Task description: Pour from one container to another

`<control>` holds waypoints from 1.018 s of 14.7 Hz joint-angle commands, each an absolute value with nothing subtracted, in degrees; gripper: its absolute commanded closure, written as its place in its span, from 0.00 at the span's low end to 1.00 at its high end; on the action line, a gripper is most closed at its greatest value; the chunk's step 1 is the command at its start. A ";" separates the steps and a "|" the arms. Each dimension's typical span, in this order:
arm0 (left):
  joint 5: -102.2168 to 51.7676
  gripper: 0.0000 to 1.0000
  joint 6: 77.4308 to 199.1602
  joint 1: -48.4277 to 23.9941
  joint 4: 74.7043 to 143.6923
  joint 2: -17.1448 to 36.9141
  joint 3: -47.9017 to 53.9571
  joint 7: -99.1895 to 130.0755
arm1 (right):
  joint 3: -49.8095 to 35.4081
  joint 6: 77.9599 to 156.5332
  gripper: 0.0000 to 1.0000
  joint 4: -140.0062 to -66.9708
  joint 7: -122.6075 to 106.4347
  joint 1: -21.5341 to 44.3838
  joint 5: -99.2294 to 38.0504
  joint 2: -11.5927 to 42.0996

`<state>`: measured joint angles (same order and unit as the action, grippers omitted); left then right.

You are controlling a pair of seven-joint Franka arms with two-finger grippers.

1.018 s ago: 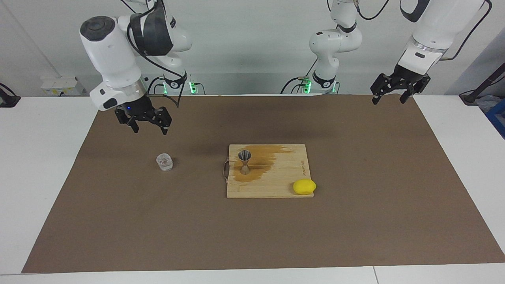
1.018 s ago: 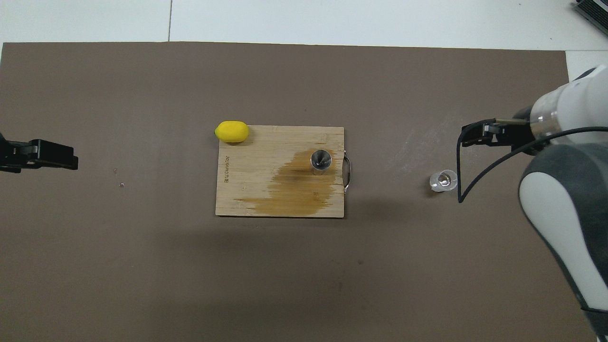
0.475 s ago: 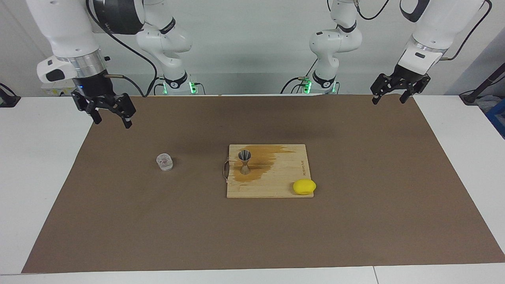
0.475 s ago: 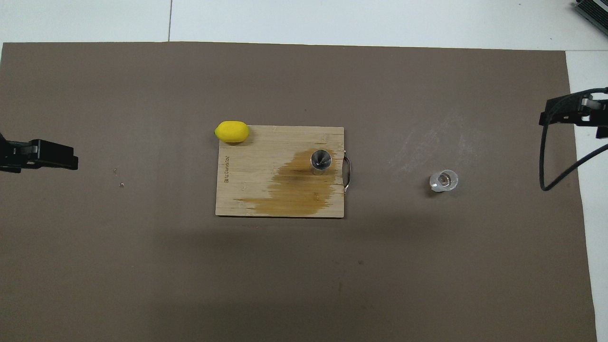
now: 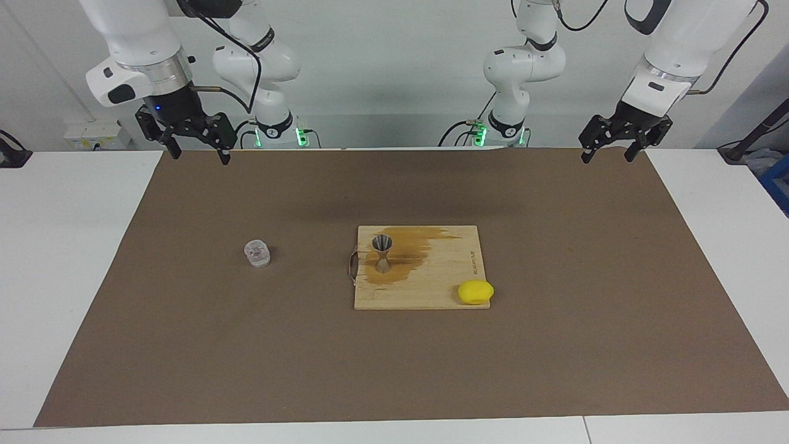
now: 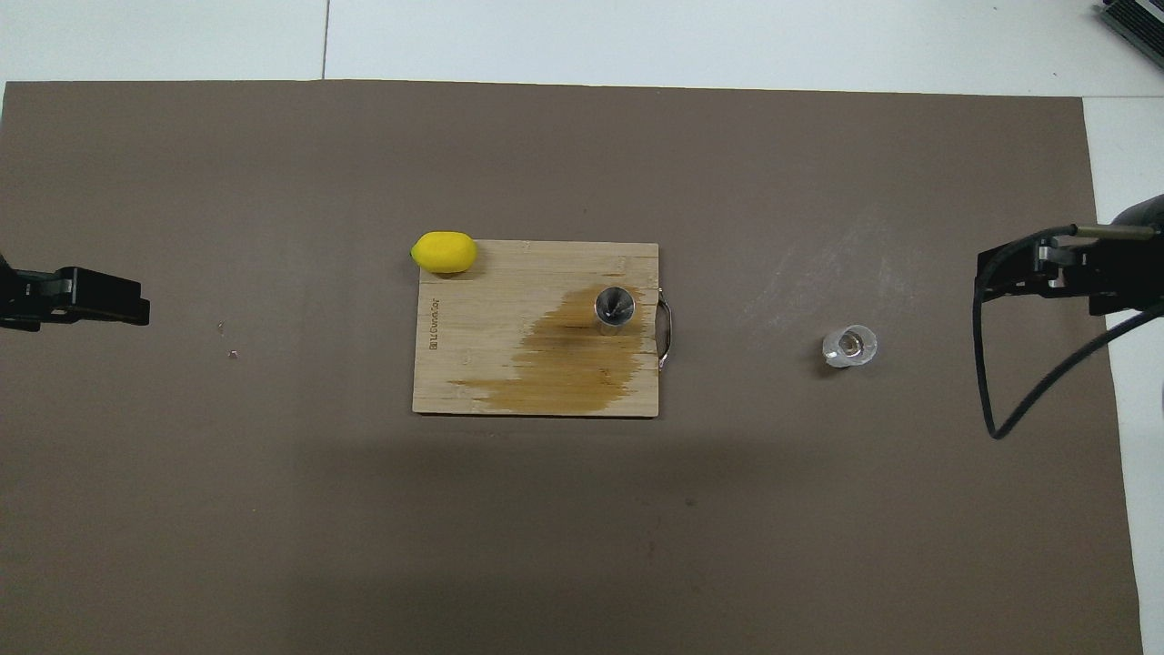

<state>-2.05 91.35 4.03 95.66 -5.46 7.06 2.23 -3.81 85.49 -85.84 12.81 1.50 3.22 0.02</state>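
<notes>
The small clear glass cup (image 5: 257, 253) stands upright on the brown mat toward the right arm's end; it also shows in the overhead view (image 6: 849, 347). The steel hourglass jigger (image 5: 383, 253) stands upright on the wooden board (image 5: 431, 290), near its handle; the overhead view shows it too (image 6: 614, 309). My right gripper (image 5: 198, 156) is open and empty, raised over the mat at the right arm's end, well apart from the cup; it also shows in the overhead view (image 6: 987, 273). My left gripper (image 5: 607, 159) is open and empty, and waits over the mat at the left arm's end.
A brown wet stain spreads on the board (image 6: 473, 364) around the jigger. A yellow lemon (image 5: 475, 291) lies at the board's corner farthest from the robots, toward the left arm's end. The left gripper's tip (image 6: 136, 307) shows at the overhead view's edge.
My right gripper has drawn away from above the cup, swinging out toward the right arm's end and then rising. The left arm, cup and jigger have not moved.
</notes>
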 commanded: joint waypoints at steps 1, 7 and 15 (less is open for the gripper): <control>-2.72 0.00 91.58 4.13 97.56 -7.21 6.86 2.64 | -4.13 84.46 0.00 -85.17 12.66 2.11 5.27 0.53; -2.72 0.00 91.58 4.04 97.56 -7.29 6.86 2.64 | -4.92 84.29 0.00 -87.17 18.01 2.11 4.31 -0.43; -2.72 0.00 91.58 4.13 97.56 -7.21 6.86 2.64 | -4.66 86.31 0.00 -90.53 17.23 1.14 -0.09 -2.72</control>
<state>-2.05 91.35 4.03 95.66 -5.46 7.06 2.23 -4.34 84.78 -88.05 17.24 2.05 1.00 -0.92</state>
